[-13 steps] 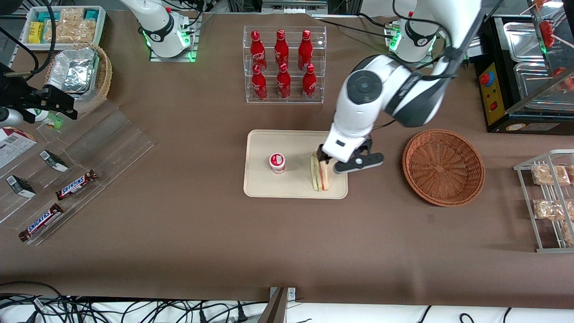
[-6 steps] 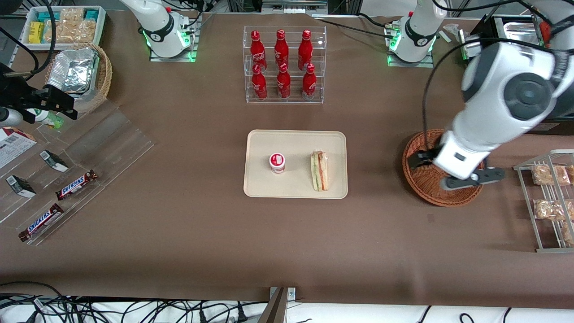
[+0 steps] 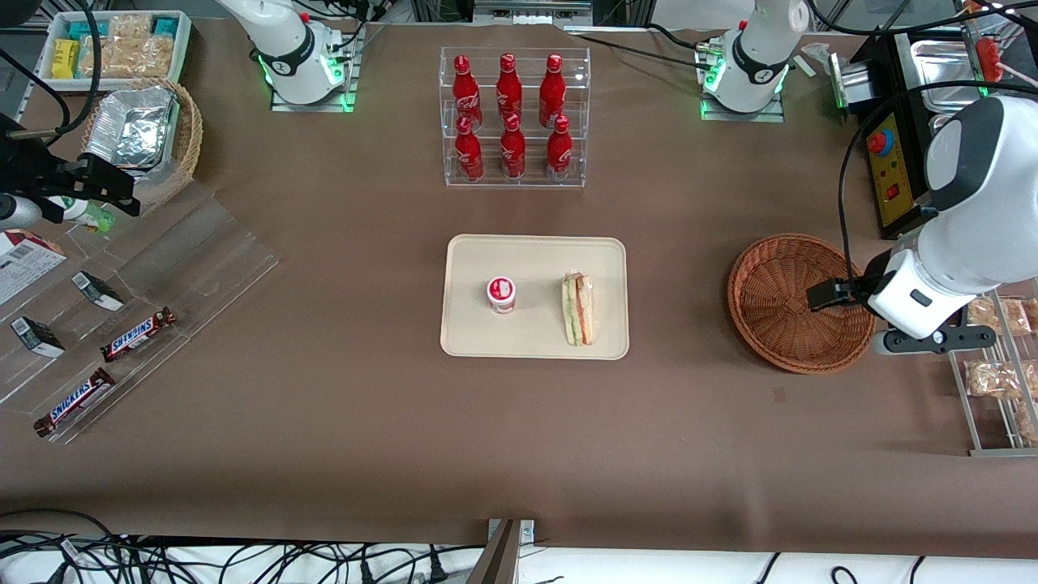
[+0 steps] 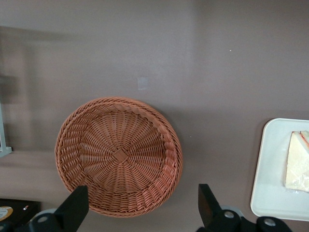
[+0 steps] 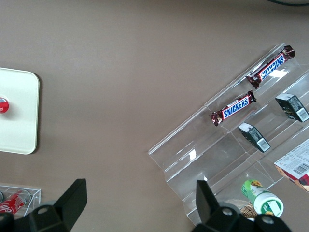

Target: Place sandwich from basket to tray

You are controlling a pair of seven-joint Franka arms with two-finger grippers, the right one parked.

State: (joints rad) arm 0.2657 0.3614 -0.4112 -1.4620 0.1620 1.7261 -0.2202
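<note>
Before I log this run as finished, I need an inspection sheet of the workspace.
Surface: brown table cover, flat.
Job's things: sandwich lies on the tray, beside a small cup; basket holds nothing.
Clutter: cola bottles in a clear rack; Snickers bars; foil containers; snack bags.
Grippers: gripper open, above the basket's rim, holding nothing.
Cables: bundle at the table edge nearest the camera.
Surroundings: black machine with a red button.

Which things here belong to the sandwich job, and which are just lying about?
Job: sandwich, lying on the tray; empty basket; open gripper, above the basket's rim.

Lying about: small red-lidded cup on the tray, cola bottles in their rack, Snickers bars, foil containers.
</note>
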